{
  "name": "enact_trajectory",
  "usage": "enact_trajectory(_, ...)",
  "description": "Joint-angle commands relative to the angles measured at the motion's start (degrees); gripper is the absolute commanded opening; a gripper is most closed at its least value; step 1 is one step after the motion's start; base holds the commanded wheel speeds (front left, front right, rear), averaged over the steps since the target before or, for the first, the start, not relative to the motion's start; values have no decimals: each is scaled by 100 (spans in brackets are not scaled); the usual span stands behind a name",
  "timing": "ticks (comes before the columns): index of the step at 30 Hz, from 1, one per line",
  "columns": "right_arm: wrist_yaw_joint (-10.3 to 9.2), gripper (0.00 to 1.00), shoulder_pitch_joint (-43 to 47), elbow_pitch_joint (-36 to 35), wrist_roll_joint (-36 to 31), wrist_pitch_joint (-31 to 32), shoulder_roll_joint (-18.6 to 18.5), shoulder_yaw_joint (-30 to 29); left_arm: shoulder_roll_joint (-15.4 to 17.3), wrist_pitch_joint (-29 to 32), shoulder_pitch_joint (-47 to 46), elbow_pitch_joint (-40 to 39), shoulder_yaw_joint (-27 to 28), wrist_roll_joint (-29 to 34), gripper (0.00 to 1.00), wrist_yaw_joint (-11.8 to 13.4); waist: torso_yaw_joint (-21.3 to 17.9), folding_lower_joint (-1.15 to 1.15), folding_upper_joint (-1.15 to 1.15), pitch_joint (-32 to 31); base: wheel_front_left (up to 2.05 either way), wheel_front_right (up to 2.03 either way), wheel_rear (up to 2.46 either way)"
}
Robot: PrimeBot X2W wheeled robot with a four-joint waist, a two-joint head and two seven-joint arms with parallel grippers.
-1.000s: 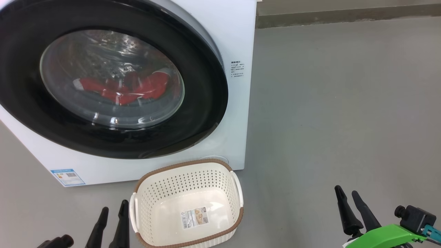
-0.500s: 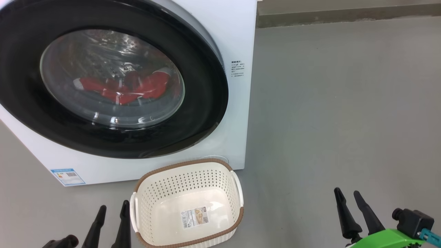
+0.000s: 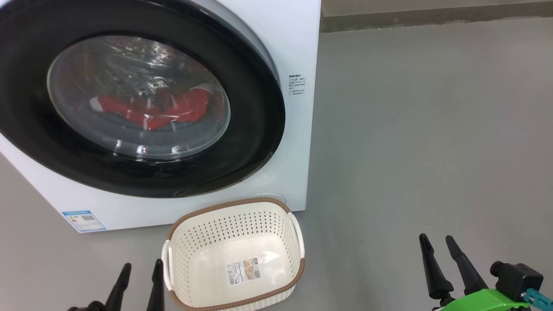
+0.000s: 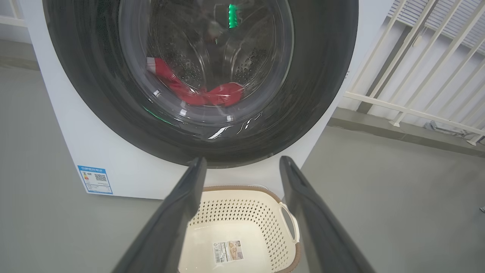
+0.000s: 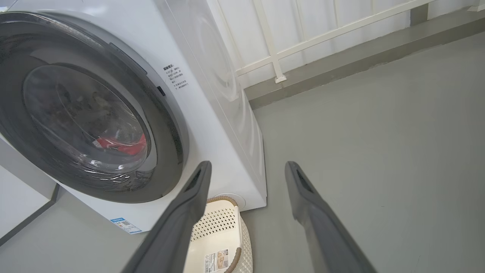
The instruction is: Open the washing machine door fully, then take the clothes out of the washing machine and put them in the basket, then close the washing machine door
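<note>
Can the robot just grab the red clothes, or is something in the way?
Something is: the washing machine door is shut, so its glass sits between the red clothes and the left gripper and right gripper. The empty basket sits nearby.

The left hand (image 3: pixel 142 264) sits at the lower left of the head view. Its two long dark fingers (image 3: pixel 117 290) point up the picture, spread apart with nothing between them. The right hand (image 3: pixel 436 237) sits at the lower right, also pointing up and leaning slightly left, with its jaws parted and empty too. Behind it, the right wrist carries a green bracket (image 3: pixel 484 299), a black camera block (image 3: pixel 517 274) and a teal plug (image 3: pixel 535 296). In each wrist view, that hand's own pair of fingers rises from the bottom edge in a wide V, the tips well apart.
</note>
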Motion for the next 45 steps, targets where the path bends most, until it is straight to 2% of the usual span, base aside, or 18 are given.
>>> enact_trajectory(1, 2, 100, -38, -175, -160, -106, -36, 99, 87, -127, -76, -105, 206, 248, 100, -41, 0, 0, 0, 2, 0, 0, 0)
enact_trajectory(18, 2, 100, 199, -27, -1110, -375, -85, 46, 99, -399, 67, -105, 270, 1092, 100, -66, 32, 0, 0, -70, 0, 0, 0)
enact_trajectory(31, 2, 100, 224, 99, -1127, -381, -80, -33, 100, -405, 70, -8, 281, 995, 100, -75, 1, 0, 0, -63, 0, 0, 0)
enact_trajectory(41, 2, 100, 198, -86, -1166, -381, -59, -127, 99, -405, 44, -11, 272, 935, 100, -79, 9, 0, 0, -45, 0, 0, 0)
enact_trajectory(42, 2, 65, 186, -137, -1149, -381, -56, -124, 99, -405, 42, -20, 262, 936, 100, -79, 12, 0, 0, -40, 0, 0, 0)
enact_trajectory(43, 2, 11, 176, -185, -1094, -381, -51, -120, 99, -405, 39, -30, 251, 937, 100, -80, 16, 0, 0, -37, 0, 0, 0)
enact_trajectory(44, 2, 11, 176, -185, -1094, -381, -51, -120, 99, -405, 39, -30, 251, 937, 100, -80, 16, 0, 0, -37, 0, 0, 0)
enact_trajectory(45, 2, 0, 131, -286, -944, -381, -40, -136, 99, -405, 29, -55, 232, 930, 100, -80, 23, 0, 0, -27, 0, 0, 0)
